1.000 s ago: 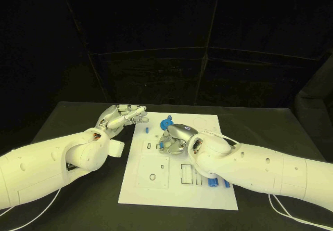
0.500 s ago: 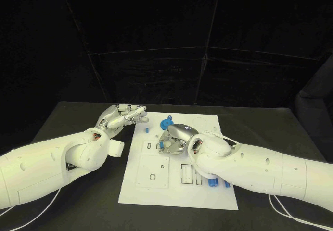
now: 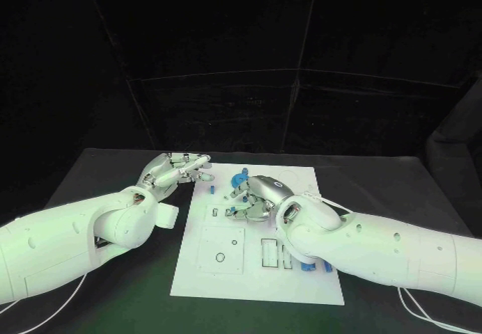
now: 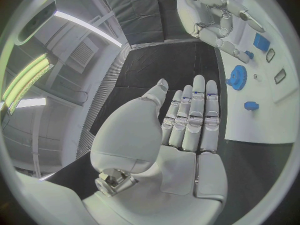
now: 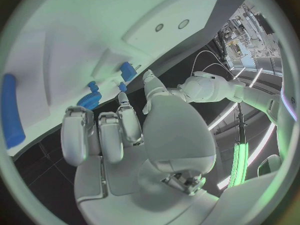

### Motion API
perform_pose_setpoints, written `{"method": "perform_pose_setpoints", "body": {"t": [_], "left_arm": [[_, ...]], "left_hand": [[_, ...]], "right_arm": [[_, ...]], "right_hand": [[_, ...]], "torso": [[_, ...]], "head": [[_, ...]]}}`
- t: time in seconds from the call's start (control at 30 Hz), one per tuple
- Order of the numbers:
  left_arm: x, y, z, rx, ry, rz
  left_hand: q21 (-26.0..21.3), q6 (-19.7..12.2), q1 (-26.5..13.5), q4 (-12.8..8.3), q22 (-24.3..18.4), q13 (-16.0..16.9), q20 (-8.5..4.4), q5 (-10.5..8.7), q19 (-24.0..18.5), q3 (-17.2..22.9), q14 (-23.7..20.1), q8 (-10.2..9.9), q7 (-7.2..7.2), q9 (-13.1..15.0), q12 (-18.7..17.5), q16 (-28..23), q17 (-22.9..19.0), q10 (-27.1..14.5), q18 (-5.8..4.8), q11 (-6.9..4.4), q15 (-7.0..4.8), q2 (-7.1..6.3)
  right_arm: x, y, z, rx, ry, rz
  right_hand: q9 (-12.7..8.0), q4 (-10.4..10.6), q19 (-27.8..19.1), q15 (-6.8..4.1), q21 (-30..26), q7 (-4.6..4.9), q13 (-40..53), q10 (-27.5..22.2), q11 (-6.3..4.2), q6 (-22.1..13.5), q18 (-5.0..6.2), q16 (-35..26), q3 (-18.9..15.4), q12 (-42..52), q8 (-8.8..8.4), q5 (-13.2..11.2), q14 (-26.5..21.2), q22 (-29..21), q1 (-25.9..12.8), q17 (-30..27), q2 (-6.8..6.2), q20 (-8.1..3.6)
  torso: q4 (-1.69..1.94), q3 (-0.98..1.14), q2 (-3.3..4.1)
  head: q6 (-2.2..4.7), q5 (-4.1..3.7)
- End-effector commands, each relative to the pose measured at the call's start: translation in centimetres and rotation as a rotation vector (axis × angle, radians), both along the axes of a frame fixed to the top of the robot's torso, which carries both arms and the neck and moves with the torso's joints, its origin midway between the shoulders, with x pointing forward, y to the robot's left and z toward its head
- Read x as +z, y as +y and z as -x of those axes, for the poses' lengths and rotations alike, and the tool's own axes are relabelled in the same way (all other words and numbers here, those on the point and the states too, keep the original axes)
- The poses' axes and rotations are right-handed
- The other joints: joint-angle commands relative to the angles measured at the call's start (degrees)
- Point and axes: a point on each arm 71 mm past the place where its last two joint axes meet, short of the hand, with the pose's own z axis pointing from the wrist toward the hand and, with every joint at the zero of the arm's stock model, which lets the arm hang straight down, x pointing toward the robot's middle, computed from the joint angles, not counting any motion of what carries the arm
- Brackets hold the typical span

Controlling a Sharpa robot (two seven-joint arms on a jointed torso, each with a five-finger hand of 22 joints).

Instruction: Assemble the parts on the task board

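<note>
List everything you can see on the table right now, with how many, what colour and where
Task board: one, white, middle of the black table.
Gear: one, blue, far end of the board, just beyond the right hand.
Small parts: a few, blue, on the board around the right hand; exact count unclear.
Parts: at least two, blue, near edge of the board beside the right arm.
Table: one, black.
Left hand: silver, holds nothing, off the board's far left corner.
Right hand: silver, over the board's far half; grasp unclear.
</note>
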Motion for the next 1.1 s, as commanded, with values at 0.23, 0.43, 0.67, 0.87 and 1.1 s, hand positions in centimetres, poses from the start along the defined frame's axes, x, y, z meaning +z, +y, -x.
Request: {"method": "perform_pose_setpoints", "body": {"t": [0.23, 0.43, 0.67, 0.87, 1.1], "left_arm": [[-0.9, -0.2, 0.1, -0.100, 0.052, -0.244], [-2.1, -0.9, 0.2, -0.192, 0.148, -0.563], [-2.7, -2.3, -0.2, -0.307, 0.251, -0.899], [-2.0, -3.7, -1.1, -0.326, 0.313, -1.140], [-1.3, -6.1, -2.3, -0.316, 0.319, -1.246]], "left_hand": [[8.01, 7.17, -2.40, 0.11, 3.50, 1.15, -5.77, 3.13, 13.31, 1.84, 15.20, 1.75, -4.04, 0.98, 2.43, 11.96, 9.51, 10.62, 0.93, -4.76, -5.69, -2.06], [31.71, 5.34, -6.58, 2.32, 24.71, 9.21, -8.78, 2.82, 24.59, 1.42, 17.88, 1.27, -5.42, 1.16, 11.01, 71.28, 69.26, 17.30, -1.57, -6.10, -7.64, -4.25], [49.29, 5.56, -12.98, 9.28, 45.34, 32.32, -9.28, 1.86, 24.19, -5.53, 18.59, 7.73, -6.78, 4.98, 35.51, 76.79, 76.68, 15.12, -3.56, -7.45, -8.69, -2.62], [57.54, 0.91, -11.74, 14.05, 56.49, 49.12, -9.38, -0.10, 25.28, -11.69, 18.92, 17.18, -6.86, 11.49, 52.92, 77.69, 78.04, 9.72, -4.70, -7.89, -8.71, 0.07], [62.34, -2.09, -11.30, 14.11, 63.81, 53.51, -9.81, -0.13, 26.96, -15.79, 19.05, 26.24, -7.71, 18.26, 57.75, 78.01, 78.50, 10.20, -5.81, -8.79, -9.13, 0.74]], "right_arm": [[3.0, -3.5, 1.7, 0.090, 0.005, -0.304], [4.6, -8.2, 0.5, -0.005, 0.118, -0.364], [6.1, -11.8, -0.8, -0.082, 0.107, -0.366], [6.4, -12.7, -1.6, -0.108, 0.108, -0.366], [6.4, -12.5, -2.0, -0.112, 0.118, -0.362]], "right_hand": [[0.70, -0.90, 0.05, -0.34, -0.12, -1.33, 6.88, 1.73, -0.76, 3.47, -0.33, 0.07, -0.43, 2.80, 2.50, 2.77, 4.98, 2.13, 3.23, 10.60, 2.29, -0.13], [0.51, -1.05, -0.22, -0.55, -0.36, -1.42, 6.50, 1.46, -0.90, 3.72, -0.25, -0.19, -0.57, 2.40, 2.78, 0.74, 4.85, 1.64, 3.72, 10.08, 4.10, -0.43], [0.51, -1.05, -0.20, -0.55, -0.35, -1.42, 6.58, 1.52, -0.91, 3.74, -0.25, -0.19, -0.59, 2.50, 2.79, 0.73, 4.85, 1.67, 3.71, 10.07, 4.14, -0.43], [0.50, -1.00, -0.22, -0.56, -0.37, -1.44, 6.58, 1.54, -0.92, 3.79, -0.24, -0.22, -0.64, 2.52, 2.83, 0.76, 4.84, 1.63, 3.65, 10.02, 4.28, -0.44], [0.49, -0.97, -0.29, -0.57, -0.43, -1.44, 6.45, 1.45, -0.92, 3.81, -0.22, -0.30, -0.67, 2.37, 2.85, 0.78, 4.80, 1.49, 3.62, 9.82, 4.39, -0.45]], "torso": [[-0.08, 0.08, -0.52], [-0.53, 0.57, -1.62], [-0.53, 1.12, -2.58], [-0.64, 1.54, -3.25], [-0.66, 1.62, -3.41]], "head": [[0.26, 0.34], [-0.47, 0.94], [-1.37, 1.58], [-2.33, 1.73], [-2.73, 1.66]]}}
